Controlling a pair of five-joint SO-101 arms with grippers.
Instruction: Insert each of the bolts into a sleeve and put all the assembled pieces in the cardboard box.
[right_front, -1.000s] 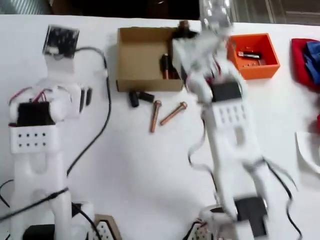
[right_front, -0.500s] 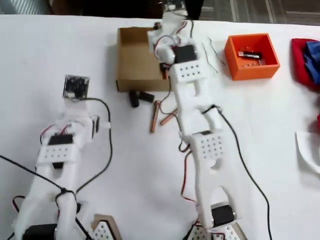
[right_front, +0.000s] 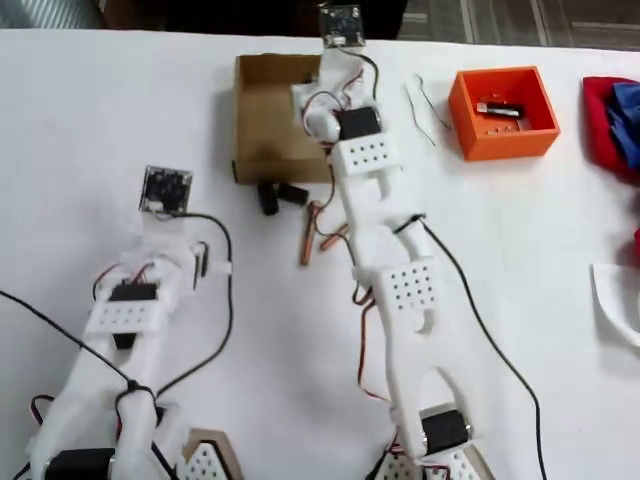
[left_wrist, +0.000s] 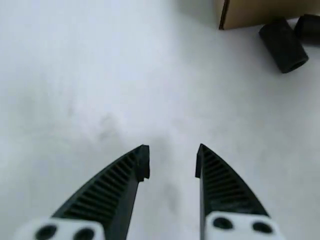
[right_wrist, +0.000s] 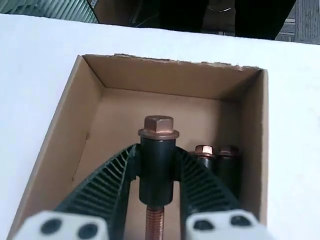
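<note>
The left gripper (left_wrist: 171, 160) hovers low over the bare white desk (right_front: 290, 400), on the near left side, with its jaws apart and nothing between them. Beyond it, two loose black sleeves (left_wrist: 282, 45) lie side by side on the desk just in front of the cardboard box (right_front: 262, 115). Close beside them are two loose copper bolts (right_front: 310, 232), one of them partly covered by the right arm, which stretches over them toward the box.

The right gripper (right_wrist: 157, 150) is above the open box, clamped on an assembled piece (right_wrist: 157, 175). This is a black sleeve with a copper bolt through it, held upright, with the hex head above the sleeve and the threaded end showing below. Two more assembled pieces (right_wrist: 216, 157) lie close together on the box floor by one side wall.

Farther right, well apart from the box, an orange bin (right_front: 503, 130) sits on the desk with a small dark object inside.
</note>
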